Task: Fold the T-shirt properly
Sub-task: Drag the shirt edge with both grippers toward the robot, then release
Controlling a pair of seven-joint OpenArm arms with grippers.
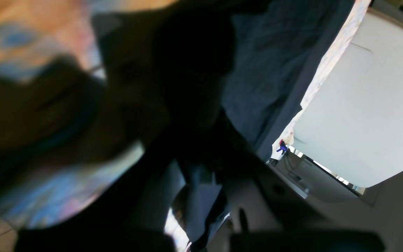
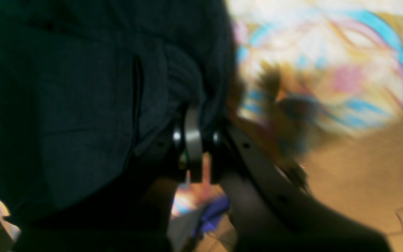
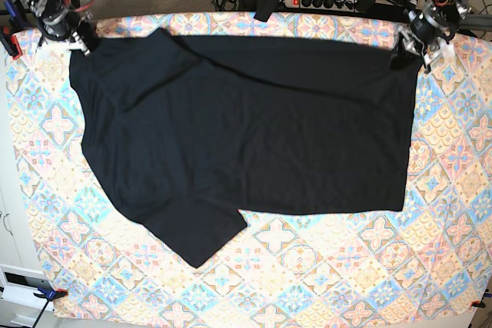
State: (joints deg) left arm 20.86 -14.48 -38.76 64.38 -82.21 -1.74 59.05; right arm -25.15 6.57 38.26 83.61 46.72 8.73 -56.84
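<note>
2 pincers at the counter's far edge, T-shirt spread flat between them — long axis left-right. Right pincer clamps the shoulder-end corner, left pincer clamps the hem corner; cloth lies toward the near edge.

- The T-shirt is soft black cloth, matt, with shallow creases across its body; up close in the right wrist view a fine knit grain shows.
- The tablecloth is flat printed fabric in pastel tile patterns, matt and without sheen.
- The right gripper has dark matt plastic fingers with a smooth grey part between them that catches a dull highlight.
- The left gripper looks dark and matt; finer finish cannot be told.
- The clamp at the table's edge is red, smooth-looking plastic.
</note>
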